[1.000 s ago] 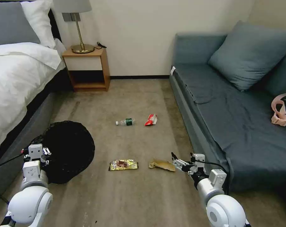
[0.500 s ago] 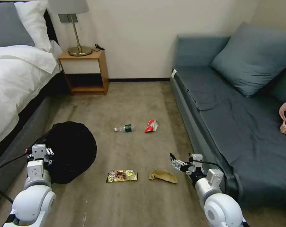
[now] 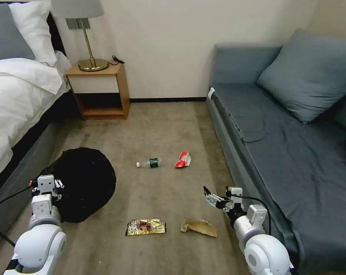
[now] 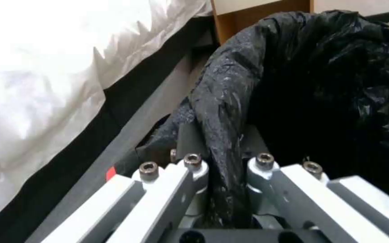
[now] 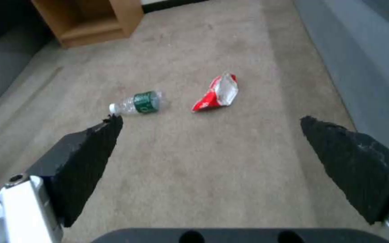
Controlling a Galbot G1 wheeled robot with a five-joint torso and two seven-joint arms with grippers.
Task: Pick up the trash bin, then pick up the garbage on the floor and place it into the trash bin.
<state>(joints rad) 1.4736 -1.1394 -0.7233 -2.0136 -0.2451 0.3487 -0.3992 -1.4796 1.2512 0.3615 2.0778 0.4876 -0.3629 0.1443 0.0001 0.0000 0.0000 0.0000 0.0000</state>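
The trash bin (image 3: 83,183), wrapped in a crinkly black bag, hangs low at the left beside the bed. My left gripper (image 3: 46,186) is shut on its bag-covered rim (image 4: 224,111). On the beige carpet lie a clear bottle with a green label (image 3: 149,163) (image 5: 139,103), a red snack wrapper (image 3: 183,159) (image 5: 217,92), a gold snack packet (image 3: 146,227) and a crumpled brown paper bag (image 3: 199,227). My right gripper (image 3: 207,196) (image 5: 210,121) hovers open above the floor, just right of the paper bag, with nothing between its fingers.
A bed with white linen (image 3: 16,99) runs along the left. A wooden nightstand (image 3: 98,89) with a brass lamp (image 3: 88,57) stands at the far wall. A grey-blue sofa (image 3: 287,145) with a cushion (image 3: 310,72) lines the right side. Open carpet lies between them.
The whole head view has shifted: floor items sit lower and the nightstand further left, so the camera has moved. Both arms keep their poses, the left still gripping the bin.
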